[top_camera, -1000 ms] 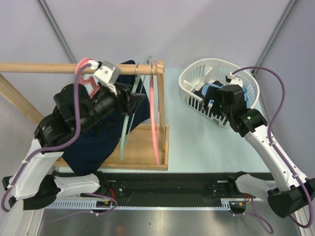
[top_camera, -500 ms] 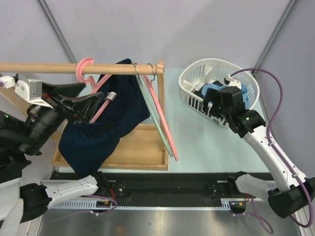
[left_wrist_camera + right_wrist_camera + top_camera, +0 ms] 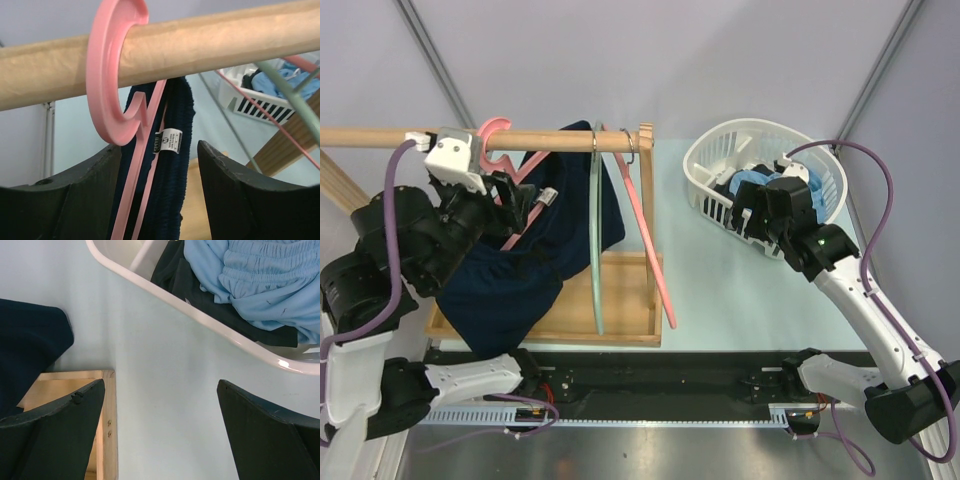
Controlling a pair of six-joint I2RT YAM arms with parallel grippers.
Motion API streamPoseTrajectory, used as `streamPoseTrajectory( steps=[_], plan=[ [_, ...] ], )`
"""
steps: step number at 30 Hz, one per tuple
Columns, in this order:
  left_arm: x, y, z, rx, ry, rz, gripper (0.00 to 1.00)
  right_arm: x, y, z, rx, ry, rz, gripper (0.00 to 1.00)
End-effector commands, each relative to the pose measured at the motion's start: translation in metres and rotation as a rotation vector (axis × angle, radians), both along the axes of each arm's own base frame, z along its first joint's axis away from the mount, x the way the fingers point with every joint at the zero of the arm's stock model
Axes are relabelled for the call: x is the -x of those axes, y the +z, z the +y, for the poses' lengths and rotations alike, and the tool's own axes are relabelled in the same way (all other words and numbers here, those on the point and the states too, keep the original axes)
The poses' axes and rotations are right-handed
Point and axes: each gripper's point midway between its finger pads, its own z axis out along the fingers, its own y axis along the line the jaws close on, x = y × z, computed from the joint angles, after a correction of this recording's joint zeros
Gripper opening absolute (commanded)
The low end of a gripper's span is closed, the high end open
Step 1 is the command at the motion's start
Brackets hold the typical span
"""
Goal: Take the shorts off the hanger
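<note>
The navy shorts (image 3: 560, 230) hang from a pink hanger (image 3: 492, 135) whose hook sits over the wooden rail (image 3: 370, 138). The fabric drapes down over the left part of the wooden tray (image 3: 620, 300) under the rail. In the left wrist view the pink hook (image 3: 107, 75) wraps the rail (image 3: 225, 45). The ribbed waistband of the shorts (image 3: 172, 200) runs down beside the hanger's neck, with a small white label (image 3: 170, 142) on it.

The left arm (image 3: 410, 250) is raised just under the rail, by the hook. The left jaws stand open: the two dark fingers (image 3: 65, 195) are apart, one on each side of the hanger's neck and the waistband, gripping neither (both lie a little beyond the fingertips).

Two bare hangers share the rail further right, a pale green one (image 3: 595, 250) and a second pink one (image 3: 650, 250) that swings out over the desk (image 3: 740, 290).

On the right of the desk is a white basket (image 3: 715, 150). It holds light blue shorts (image 3: 260, 275) lying on top of a dark pair (image 3: 175, 270). The right arm (image 3: 840, 270) reaches to the basket's near rim. The right jaws are spread wide and hold nothing, hovering over bare desk beside the basket wall (image 3: 200, 315).
</note>
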Motion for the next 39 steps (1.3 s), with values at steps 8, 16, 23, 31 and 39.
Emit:
streamPoseTrajectory(
  steps=[8,16,23,31,39],
  plan=[
    [-0.007,-0.024,0.008,-0.058,0.061,0.065,0.48,0.001,-0.003,0.004,-0.008,0.01,-0.001,1.0],
    [-0.013,-0.039,-0.004,-0.071,0.03,0.098,0.34,0.002,-0.004,0.005,-0.01,0.012,-0.001,1.0],
    [-0.014,-0.032,-0.003,-0.044,0.029,0.076,0.17,0.004,-0.003,0.004,-0.008,0.009,-0.003,1.0],
    [-0.006,0.005,-0.001,0.045,-0.003,-0.016,0.0,0.004,-0.004,0.004,-0.002,0.011,0.0,1.0],
    [0.016,0.03,0.029,0.166,0.04,-0.106,0.0,0.004,-0.004,0.003,0.002,0.008,0.0,1.0]
  ],
)
